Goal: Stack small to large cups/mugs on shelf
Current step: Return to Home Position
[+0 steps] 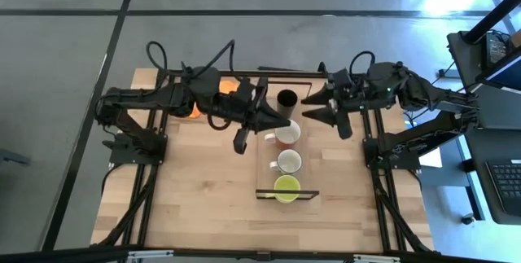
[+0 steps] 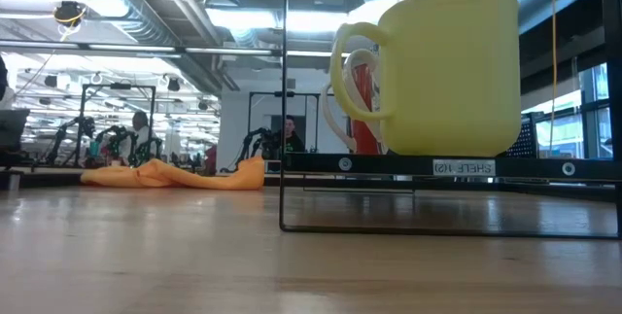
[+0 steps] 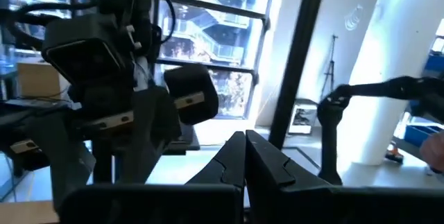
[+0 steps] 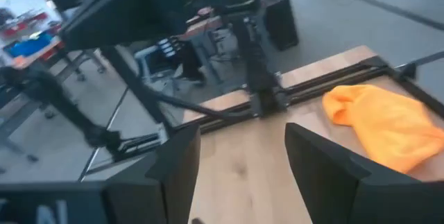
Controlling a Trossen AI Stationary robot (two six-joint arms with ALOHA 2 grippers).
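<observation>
On the light-wood tabletop, the shelf carries a near-to-far row: yellow-green mug, white mug, reddish-brown mug, black cup. Stacking looks finished, so the left gripper, fingers pressed together, and the right gripper, spread and empty, hang by the far end.

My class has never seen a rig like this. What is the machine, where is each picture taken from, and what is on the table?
Two dark robot arms work at a wooden table. One picture looks down from above, one looks level along the tabletop, and two come from wrist cameras. The left gripper is shut, the right gripper open; neither holds anything. On the shelf stand a black cup, a reddish-brown mug, a white mug and a yellow-green mug. An orange cloth lies nearby.
</observation>
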